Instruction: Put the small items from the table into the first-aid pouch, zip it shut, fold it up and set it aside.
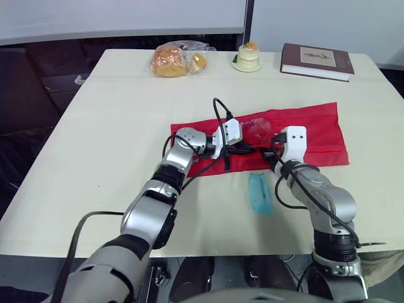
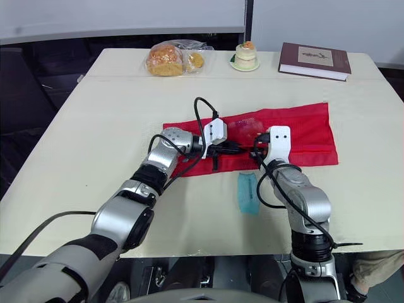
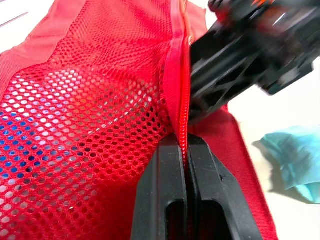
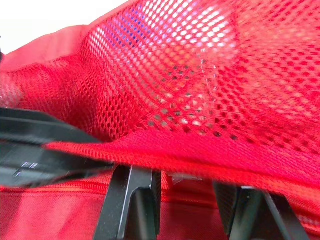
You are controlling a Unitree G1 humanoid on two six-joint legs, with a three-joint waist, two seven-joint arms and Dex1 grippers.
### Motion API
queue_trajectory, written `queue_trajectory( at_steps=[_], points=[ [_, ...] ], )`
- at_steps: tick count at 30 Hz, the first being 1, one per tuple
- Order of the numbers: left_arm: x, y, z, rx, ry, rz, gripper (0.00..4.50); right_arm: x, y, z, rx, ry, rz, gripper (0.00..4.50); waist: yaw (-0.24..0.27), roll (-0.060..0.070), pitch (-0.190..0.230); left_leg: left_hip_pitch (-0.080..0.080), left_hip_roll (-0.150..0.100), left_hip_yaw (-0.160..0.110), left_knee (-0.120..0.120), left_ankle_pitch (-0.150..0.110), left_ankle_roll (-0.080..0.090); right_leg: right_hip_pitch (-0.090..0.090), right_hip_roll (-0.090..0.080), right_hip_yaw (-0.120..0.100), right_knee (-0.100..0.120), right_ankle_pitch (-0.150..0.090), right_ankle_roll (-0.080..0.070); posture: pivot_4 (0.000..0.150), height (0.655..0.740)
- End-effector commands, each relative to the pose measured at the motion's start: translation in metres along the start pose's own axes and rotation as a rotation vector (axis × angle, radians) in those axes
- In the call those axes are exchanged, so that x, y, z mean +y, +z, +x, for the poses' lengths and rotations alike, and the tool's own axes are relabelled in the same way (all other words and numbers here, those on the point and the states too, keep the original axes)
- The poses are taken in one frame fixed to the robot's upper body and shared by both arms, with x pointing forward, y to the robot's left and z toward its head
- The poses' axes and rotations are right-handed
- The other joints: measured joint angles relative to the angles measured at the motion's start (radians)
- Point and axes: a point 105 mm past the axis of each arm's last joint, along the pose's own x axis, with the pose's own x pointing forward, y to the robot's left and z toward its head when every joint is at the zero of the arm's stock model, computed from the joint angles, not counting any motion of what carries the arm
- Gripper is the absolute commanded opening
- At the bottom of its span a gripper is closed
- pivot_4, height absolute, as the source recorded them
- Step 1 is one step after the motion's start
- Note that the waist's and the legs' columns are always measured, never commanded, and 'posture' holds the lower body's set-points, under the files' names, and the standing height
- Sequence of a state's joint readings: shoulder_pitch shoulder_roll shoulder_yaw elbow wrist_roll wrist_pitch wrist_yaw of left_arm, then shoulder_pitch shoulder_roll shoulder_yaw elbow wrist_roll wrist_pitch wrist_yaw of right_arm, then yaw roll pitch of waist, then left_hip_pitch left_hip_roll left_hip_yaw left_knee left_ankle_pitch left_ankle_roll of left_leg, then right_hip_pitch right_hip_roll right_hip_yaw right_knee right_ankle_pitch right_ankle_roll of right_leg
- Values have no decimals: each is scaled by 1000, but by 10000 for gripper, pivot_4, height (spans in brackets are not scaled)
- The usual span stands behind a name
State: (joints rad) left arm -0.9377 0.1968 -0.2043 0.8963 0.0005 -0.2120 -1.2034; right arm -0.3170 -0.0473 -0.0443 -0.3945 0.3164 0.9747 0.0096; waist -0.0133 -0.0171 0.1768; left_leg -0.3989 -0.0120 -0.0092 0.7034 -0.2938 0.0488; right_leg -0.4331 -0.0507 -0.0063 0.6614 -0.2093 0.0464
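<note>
First-aid pouch (image 1: pixel 315 129) lies flat on the table (image 1: pixel 95 145): left gripper (image 3: pixel 186 150) pinches its zipper seam, right gripper (image 4: pixel 185 179) sits spread with the mesh lip draped across. Stuff shows through the red honeycomb mesh, but a crinkly teal packet (image 1: pixel 259 193) lies just beside the pouch, so I'd guess packing, zipping, folding remain.
</note>
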Motion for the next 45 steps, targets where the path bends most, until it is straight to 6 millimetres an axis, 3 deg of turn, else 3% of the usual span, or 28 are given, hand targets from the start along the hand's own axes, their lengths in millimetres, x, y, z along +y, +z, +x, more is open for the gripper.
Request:
queue_trajectory(
  at_steps=[1, 6, 12, 14, 15, 18, 22, 30, 33, 34, 35, 38, 40, 41, 45],
  points=[
    [3, 3, -1, -4, 7, 18, 0, 0, 13, -9, -68, -10, 10, 8393, 0, 0, 0, 0, 0, 0, 0, 0, 0, 0, 0, 0, 0, 0, 0, 1500, 7289],
    [0, 0, -1, -4, -8, 16, 0, -8, 9, -10, -81, -74, 129, 8393, 0, 0, 0, 0, 0, 0, 0, 0, 0, 0, 0, 0, 0, 0, 0, 1500, 7289],
    [-6, 1, 2, -16, -39, 15, 0, -2, 9, -2, -72, -55, 123, 8393, 0, 0, 0, 0, 0, 0, 0, 0, 0, 0, 0, 0, 0, 0, 0, 1500, 7289],
    [-5, 1, 2, -15, -37, 16, 0, 1, 8, 0, -67, -45, 110, 18430, -1, 0, 0, 0, 0, 0, 0, 0, 0, 0, 0, 0, 0, 0, 0, 1500, 7289],
    [-5, 1, 2, -14, -34, 16, 0, 1, 8, 0, -65, -41, 105, 20473, -1, 0, 0, 0, 0, 0, 0, 0, 0, 0, 0, 0, 0, 0, 0, 1500, 7289],
    [-1, 2, 0, -9, -16, 16, 0, 5, 4, -3, -44, -3, 61, 32120, -1, 0, 0, 0, 0, 0, 0, 0, 0, 0, 0, 0, 0, 0, 0, 1500, 7289],
    [1, 1, -2, -6, -5, 14, 0, 10, -6, -16, 9, 88, -40, 32120, 0, 0, 0, 0, 0, 0, 0, 0, 0, 0, 0, 0, 0, 0, 0, 1500, 7289],
    [1, 2, 1, -11, -5, 14, 0, 15, -3, -41, 37, 220, -154, 32120, 0, 0, 0, 0, 0, 0, 0, 0, 0, 0, 0, 0, 0, 0, 0, 1500, 7289],
    [1, 3, 1, -10, -6, 16, 0, 4, -2, -46, 45, 221, -198, 32120, 1, 0, 0, 0, 0, 0, 0, 0, 0, 0, 0, 0, -1, 0, 0, 1500, 7289],
    [2, 3, 1, -11, -6, 16, 0, -1, -2, -47, 46, 206, -219, 26961, 1, 0, 0, 0, 0, 0, 0, 0, 0, 0, 0, 0, -1, 0, 0, 1500, 7289],
    [2, 3, 1, -11, -6, 16, 0, -6, -2, -46, 47, 187, -252, 25697, 1, 0, 0, 0, 0, 0, 0, 0, 0, 0, 0, 0, -1, 0, 0, 1500, 7289],
    [2, 3, 1, -11, -7, 17, 0, -16, -4, -44, 61, 152, -341, 9580, 1, 0, 0, 0, 0, 0, 0, 0, 0, 0, 0, 0, -1, 0, 0, 1500, 7289],
    [1, 3, 1, -11, -9, 17, 0, -20, -6, -41, 67, 139, -378, 2314, 1, 0, 0, 0, 0, 0, 0, 0, 0, 0, 0, 0, -1, 0, 0, 1500, 7289],
    [1, 3, 1, -11, -11, 17, 0, -20, -7, -39, 66, 136, -392, 203, 1, 0, 0, 0, 0, 0, 0, 0, 0, 0, 0, 0, -1, 0, 0, 1500, 7289],
    [0, 3, 1, -12, -16, 18, 0, -17, -6, -29, 37, 123, -427, 203, 1, 0, 0, 0, 0, 0, 0, 0, 0, 0, 0, 0, -1, 0, 0, 1500, 7289]
  ],
)
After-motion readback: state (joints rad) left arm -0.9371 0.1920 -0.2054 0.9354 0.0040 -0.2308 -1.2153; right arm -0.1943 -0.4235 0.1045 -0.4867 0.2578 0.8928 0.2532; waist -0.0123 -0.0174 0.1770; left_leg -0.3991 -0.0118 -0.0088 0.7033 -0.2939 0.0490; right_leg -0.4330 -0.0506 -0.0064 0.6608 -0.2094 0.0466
